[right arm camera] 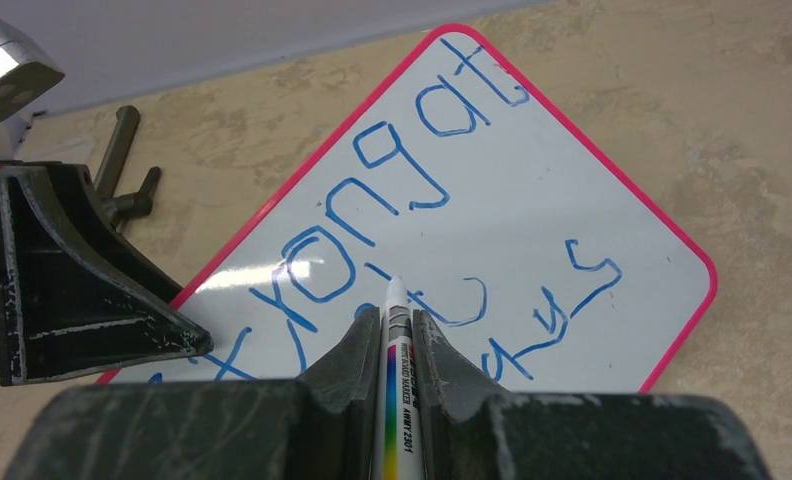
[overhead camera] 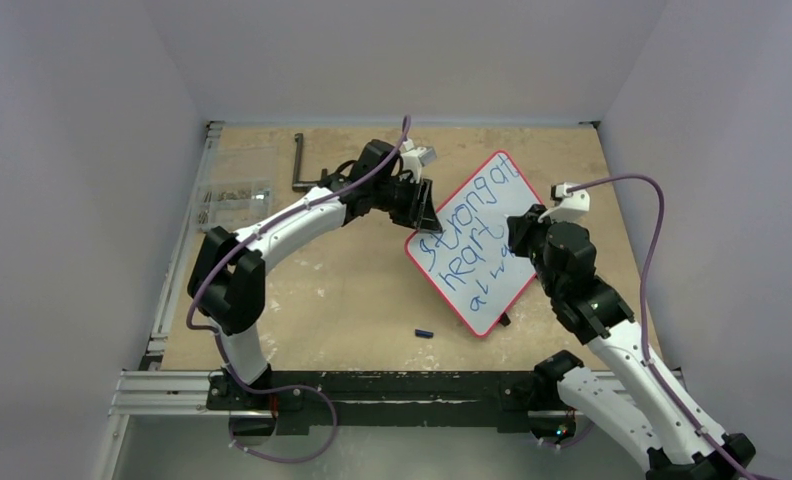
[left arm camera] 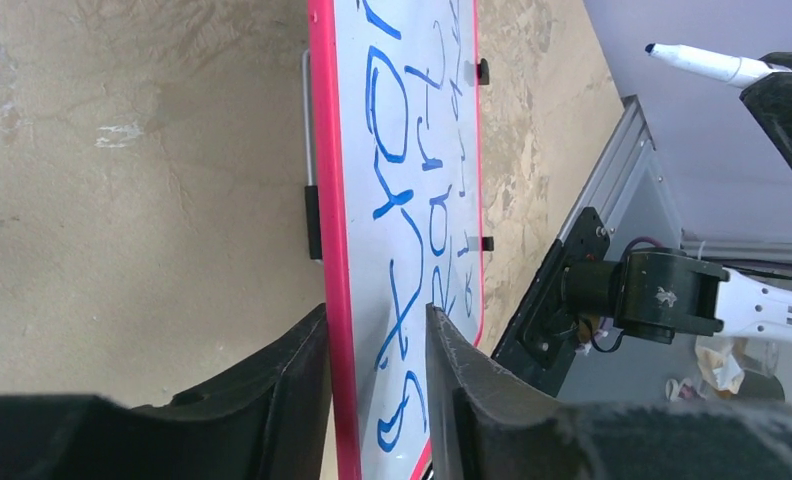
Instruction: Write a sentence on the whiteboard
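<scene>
The whiteboard (overhead camera: 482, 240) with a red-pink frame lies tilted on the table, also seen in the left wrist view (left arm camera: 412, 120) and the right wrist view (right arm camera: 532, 200). The sentence (overhead camera: 469, 225) is in blue, in slanted lines: "strong at", "heart", "always". My left gripper (overhead camera: 427, 210) straddles the board's left corner. One finger rests by the red frame and the other stands off the white face, so the left gripper (left arm camera: 377, 320) is open. My right gripper (right arm camera: 387, 318) is shut on a white marker (right arm camera: 396, 380). The marker's tip hangs above the board's middle.
A small blue marker cap (overhead camera: 424, 333) lies on the table in front of the board. A black Allen key (overhead camera: 299, 160) and a clear box of small parts (overhead camera: 234, 200) sit at the back left. The board's black feet (left arm camera: 313, 222) stick out past its front right edge.
</scene>
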Robot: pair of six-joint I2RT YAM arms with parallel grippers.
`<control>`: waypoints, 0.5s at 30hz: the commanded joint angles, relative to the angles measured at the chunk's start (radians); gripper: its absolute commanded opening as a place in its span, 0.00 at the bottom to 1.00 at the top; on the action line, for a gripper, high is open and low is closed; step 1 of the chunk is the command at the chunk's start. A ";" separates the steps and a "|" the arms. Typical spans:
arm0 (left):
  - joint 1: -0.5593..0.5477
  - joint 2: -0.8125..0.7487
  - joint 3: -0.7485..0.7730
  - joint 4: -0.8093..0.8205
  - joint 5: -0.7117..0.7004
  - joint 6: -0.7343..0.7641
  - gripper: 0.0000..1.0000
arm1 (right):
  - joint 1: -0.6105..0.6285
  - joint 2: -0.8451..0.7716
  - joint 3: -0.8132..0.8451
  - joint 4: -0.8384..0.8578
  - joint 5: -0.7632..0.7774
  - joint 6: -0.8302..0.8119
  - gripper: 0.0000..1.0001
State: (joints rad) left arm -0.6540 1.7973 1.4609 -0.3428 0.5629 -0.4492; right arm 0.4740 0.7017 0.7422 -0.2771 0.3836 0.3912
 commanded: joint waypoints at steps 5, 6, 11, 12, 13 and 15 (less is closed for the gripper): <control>-0.004 -0.031 0.097 -0.079 -0.046 0.099 0.53 | -0.002 -0.011 0.055 0.002 0.010 -0.013 0.00; -0.004 -0.038 0.102 -0.091 -0.058 0.112 0.56 | -0.003 -0.012 0.057 0.002 0.006 -0.015 0.00; -0.005 -0.081 0.102 -0.138 -0.090 0.171 0.66 | -0.002 -0.011 0.063 0.000 -0.017 -0.013 0.00; -0.004 -0.091 0.102 -0.154 -0.101 0.187 0.67 | -0.003 -0.011 0.063 0.001 -0.019 -0.013 0.00; -0.004 -0.105 0.101 -0.169 -0.112 0.205 0.67 | -0.002 -0.013 0.062 0.000 -0.023 -0.011 0.00; -0.004 -0.143 0.090 -0.197 -0.136 0.243 0.67 | -0.002 -0.017 0.064 0.002 -0.036 -0.011 0.00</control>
State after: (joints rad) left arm -0.6552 1.7580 1.5223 -0.4850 0.4793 -0.3069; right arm 0.4740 0.6987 0.7589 -0.2916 0.3721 0.3897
